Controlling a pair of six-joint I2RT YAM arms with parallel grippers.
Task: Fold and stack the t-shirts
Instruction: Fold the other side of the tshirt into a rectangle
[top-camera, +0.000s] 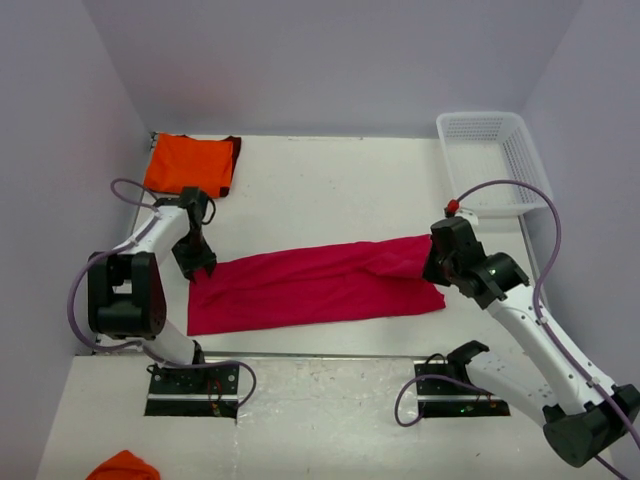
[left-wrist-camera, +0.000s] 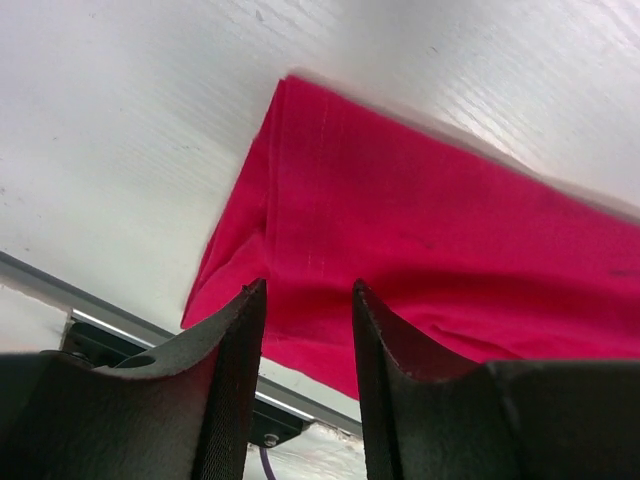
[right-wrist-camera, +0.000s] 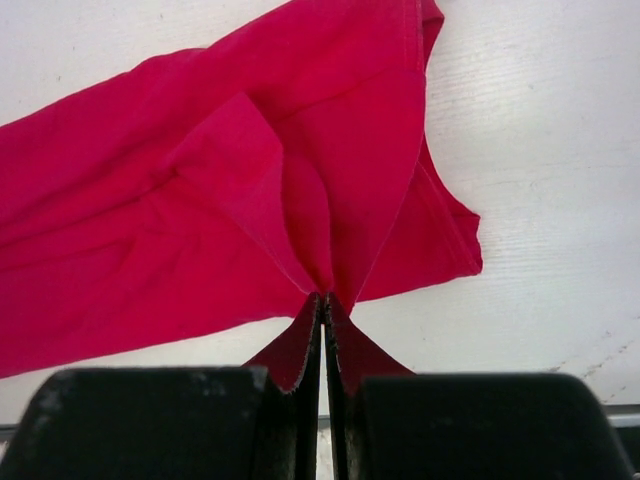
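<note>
The crimson-pink t-shirt (top-camera: 310, 285) lies as a long folded band across the table's middle. My right gripper (top-camera: 437, 262) is shut on its right end and holds a pinched ridge of cloth (right-wrist-camera: 320, 250) lifted between the fingertips (right-wrist-camera: 326, 298). My left gripper (top-camera: 198, 268) is open and empty, its jaws apart just above the shirt's left end (left-wrist-camera: 330, 230). The orange t-shirt (top-camera: 188, 163) with a dark maroon edge lies folded at the back left corner.
A white lattice basket (top-camera: 490, 160) stands at the back right. A metal rail (top-camera: 320, 353) runs along the table's near edge. An orange cloth lump (top-camera: 122, 466) lies below the table at the bottom left.
</note>
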